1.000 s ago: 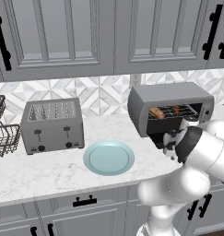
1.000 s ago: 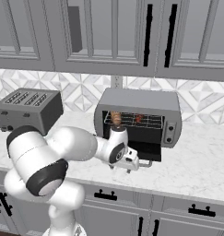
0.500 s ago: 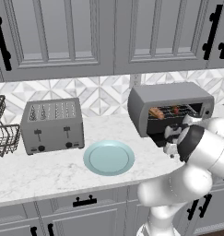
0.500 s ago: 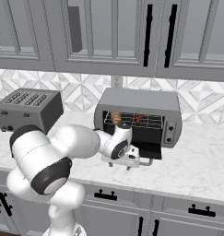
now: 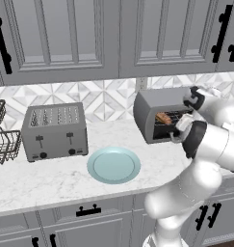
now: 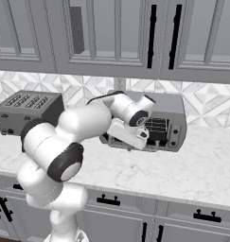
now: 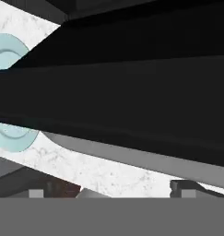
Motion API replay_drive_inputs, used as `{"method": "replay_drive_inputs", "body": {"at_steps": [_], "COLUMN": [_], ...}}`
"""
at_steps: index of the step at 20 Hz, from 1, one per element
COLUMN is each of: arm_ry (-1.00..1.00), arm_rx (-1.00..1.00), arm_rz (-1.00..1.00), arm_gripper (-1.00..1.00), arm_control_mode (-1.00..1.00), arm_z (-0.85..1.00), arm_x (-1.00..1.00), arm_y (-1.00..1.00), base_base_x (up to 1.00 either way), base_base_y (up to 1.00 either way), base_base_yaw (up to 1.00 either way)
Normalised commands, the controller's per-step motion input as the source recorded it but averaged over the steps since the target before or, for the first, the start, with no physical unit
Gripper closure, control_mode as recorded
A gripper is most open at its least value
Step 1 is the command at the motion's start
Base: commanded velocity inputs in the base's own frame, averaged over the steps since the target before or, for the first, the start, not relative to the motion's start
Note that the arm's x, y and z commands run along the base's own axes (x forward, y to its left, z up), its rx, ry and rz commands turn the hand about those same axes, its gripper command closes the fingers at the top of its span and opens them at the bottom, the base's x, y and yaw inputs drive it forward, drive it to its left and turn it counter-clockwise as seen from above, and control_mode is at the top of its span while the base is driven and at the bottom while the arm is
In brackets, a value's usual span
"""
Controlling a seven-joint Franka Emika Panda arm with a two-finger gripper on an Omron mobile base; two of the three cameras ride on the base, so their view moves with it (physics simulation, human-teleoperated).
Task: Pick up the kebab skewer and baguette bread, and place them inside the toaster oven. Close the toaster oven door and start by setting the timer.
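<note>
1. Nearest us, the marble tabletop [image 5: 51, 178] carries the teal plate [image 5: 113, 164], sitting bare in front of the four-slot toaster [image 5: 54, 130].
2. At the far left edge, a wire basket [image 5: 3, 144] stands beside that toaster.
3. Over to the right, the arm bends up and across the front of the oven [image 6: 175, 106], with the hand pressed in close against it.
4. The door [image 7: 132, 92] looms dark and huge across the hand view, a grey edge running along beneath it; plate and marble peek out to the left.
5. The fingers: their tips are barely visible at the bottom of the hand view, but I can tell they stand wide apart and hold nothing.
6. Inside the oven, the bread [image 5: 162, 117] lies on the rack, golden-brown, at the left.
7. The skewer is hidden behind the arm; can't make it out.
8. Behind everything, patterned tile and grey cabinets.
</note>
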Motion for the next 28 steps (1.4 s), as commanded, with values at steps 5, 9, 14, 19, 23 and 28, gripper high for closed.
{"method": "replay_drive_inputs", "body": {"at_steps": [5,9,14,19,23,28], "arm_ry": [-0.62,-0.59,-0.53,-0.38,-0.25,-0.07], "arm_rx": [-0.02,-0.03,-0.01,0.00,0.00,0.00], "arm_rz": [0.00,-0.01,-0.03,-0.05,-0.04,-0.05], "arm_gripper": [-1.00,-1.00,-1.00,-1.00,-1.00,-1.00], "arm_control_mode": [-1.00,-1.00,-1.00,-1.00,-1.00,-1.00], "arm_z": [-0.06,-0.31,-0.29,-0.39,-0.10,0.29], "arm_x": [0.46,0.42,0.49,0.30,0.08,-0.86], "arm_y": [0.55,0.60,0.54,0.37,0.11,-0.01], "base_base_x": [0.00,0.00,0.00,0.00,0.00,0.00], "base_base_y": [0.00,0.00,0.00,0.00,0.00,0.00], "base_base_yaw": [0.00,0.00,0.00,0.00,0.00,0.00]}}
